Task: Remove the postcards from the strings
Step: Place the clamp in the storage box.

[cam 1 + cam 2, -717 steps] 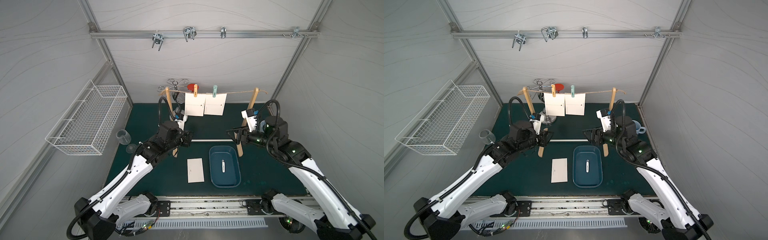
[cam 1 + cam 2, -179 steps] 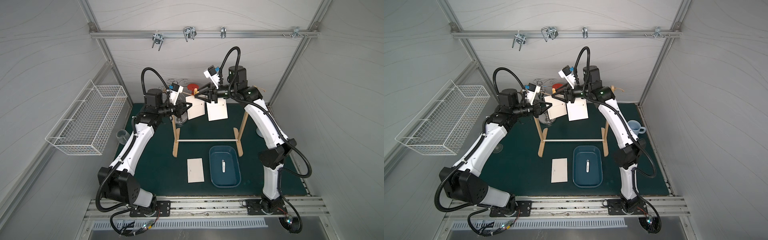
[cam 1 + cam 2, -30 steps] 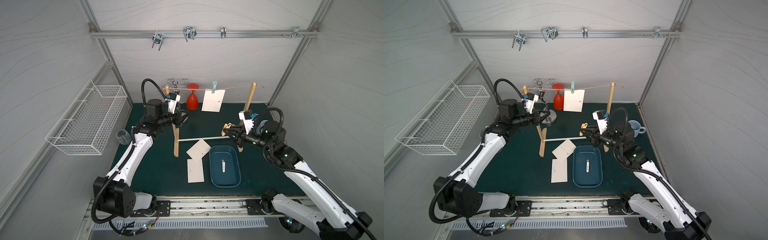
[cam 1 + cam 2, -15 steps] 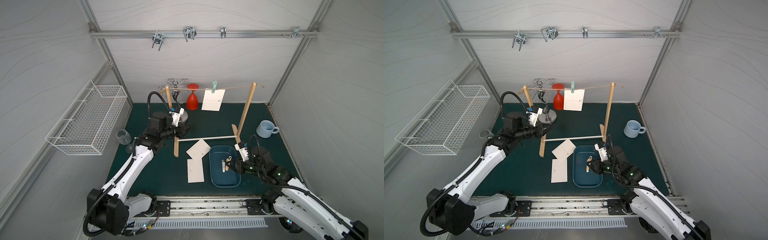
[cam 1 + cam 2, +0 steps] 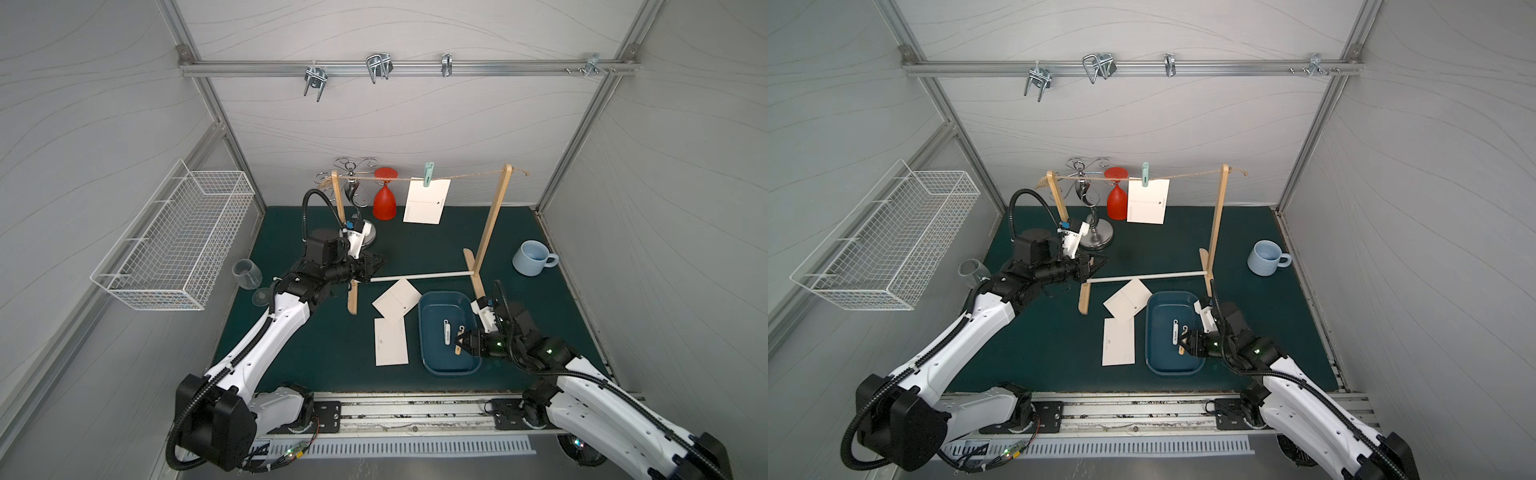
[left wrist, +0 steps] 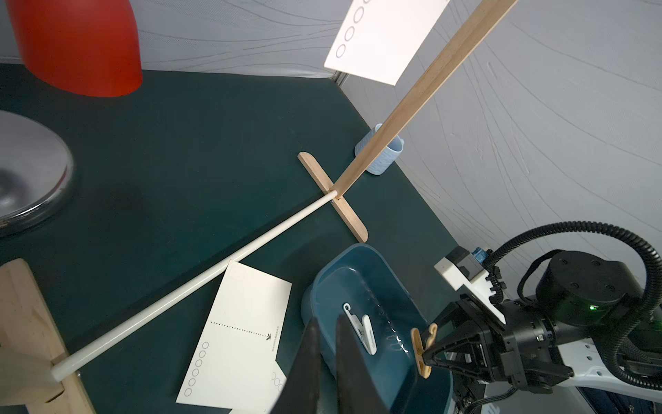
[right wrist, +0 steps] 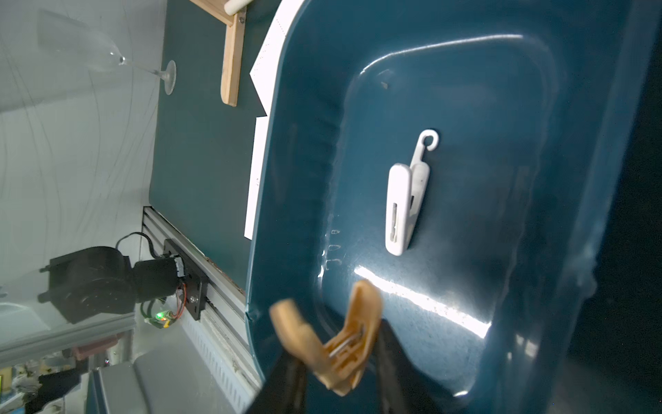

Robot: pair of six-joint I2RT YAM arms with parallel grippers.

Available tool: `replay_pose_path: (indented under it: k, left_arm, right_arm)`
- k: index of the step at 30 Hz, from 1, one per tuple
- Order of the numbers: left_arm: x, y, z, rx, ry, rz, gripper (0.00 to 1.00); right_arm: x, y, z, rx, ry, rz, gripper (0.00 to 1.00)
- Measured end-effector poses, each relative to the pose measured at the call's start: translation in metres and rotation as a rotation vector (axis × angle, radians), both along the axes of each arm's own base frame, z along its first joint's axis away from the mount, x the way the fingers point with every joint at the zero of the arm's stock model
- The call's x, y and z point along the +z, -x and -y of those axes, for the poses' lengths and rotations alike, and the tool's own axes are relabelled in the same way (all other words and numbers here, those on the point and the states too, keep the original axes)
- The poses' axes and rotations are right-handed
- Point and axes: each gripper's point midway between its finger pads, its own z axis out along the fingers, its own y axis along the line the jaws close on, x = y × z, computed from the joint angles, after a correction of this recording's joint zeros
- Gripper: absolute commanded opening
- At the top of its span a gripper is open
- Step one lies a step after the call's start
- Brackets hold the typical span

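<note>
Postcard (image 5: 427, 201) pegged to the string (image 5: 469, 175) hangs above and beyond the nearer, pressed-together left gripper (image 5: 376, 265); right gripper (image 5: 462, 345) pinches a tan peg (image 6: 416, 340).

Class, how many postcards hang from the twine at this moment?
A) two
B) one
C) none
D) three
B: one postcard is pegged to the twine; a second postcard and a third postcard lie on the green mat.

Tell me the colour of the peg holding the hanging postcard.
The peg is pale mint green, clearest in a top view.
</note>
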Motion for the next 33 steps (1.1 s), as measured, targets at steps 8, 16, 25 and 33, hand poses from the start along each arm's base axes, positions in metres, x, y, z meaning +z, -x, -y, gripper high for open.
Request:
replay_pose_path:
  k: [8,16,25,33]
  left_arm:
    - [-0.003,0.002,0.002,0.001,0.004,-0.015,0.13]
    - [-0.003,0.002,0.004,-0.003,0.002,-0.013,0.24]
    - [0.043,-0.020,0.004,0.031,-0.009,0.104,0.47]
    - [0.101,-0.050,0.011,0.041,-0.018,0.248,0.58]
  right_arm:
    - [-0.002,0.002,0.005,-0.014,0.019,-0.009,0.59]
    - [0.051,-0.016,0.002,-0.028,-0.002,0.122,0.68]
    - [0.181,-0.055,-0.024,0.043,-0.088,0.408,0.82]
    - [0.308,-0.089,-0.045,0.115,-0.194,0.689,0.91]
